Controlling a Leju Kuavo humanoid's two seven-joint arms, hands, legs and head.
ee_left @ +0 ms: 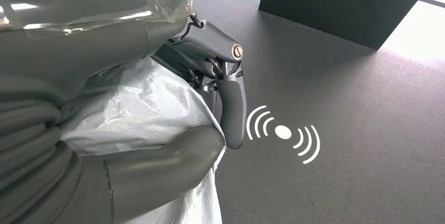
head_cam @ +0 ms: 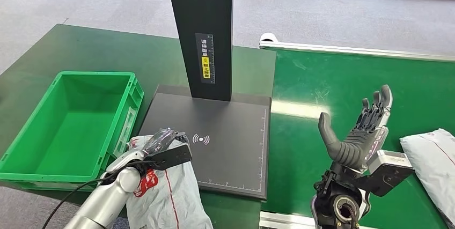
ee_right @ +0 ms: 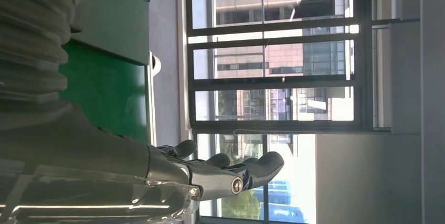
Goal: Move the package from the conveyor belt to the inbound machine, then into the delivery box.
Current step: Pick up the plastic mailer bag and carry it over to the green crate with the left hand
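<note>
A grey plastic package (head_cam: 166, 194) with a red label hangs off the near left corner of the black inbound machine's pad (head_cam: 225, 148). My left hand (head_cam: 161, 151) grips its upper end, thumb over and fingers under the crinkled package (ee_left: 141, 108), just beside the white wireless symbol (ee_left: 283, 132). My right hand (head_cam: 362, 132) is raised above the green conveyor belt (head_cam: 332, 84), fingers spread and holding nothing; the right wrist view shows its fingers (ee_right: 246, 169) against a window. A second grey package (head_cam: 434, 159) lies on the belt at the right edge.
The green delivery box (head_cam: 70, 127) stands left of the machine on the dark green table (head_cam: 107, 52). The machine's black upright column (head_cam: 204, 30) rises from the back of the pad. Grey carpet lies beyond the table.
</note>
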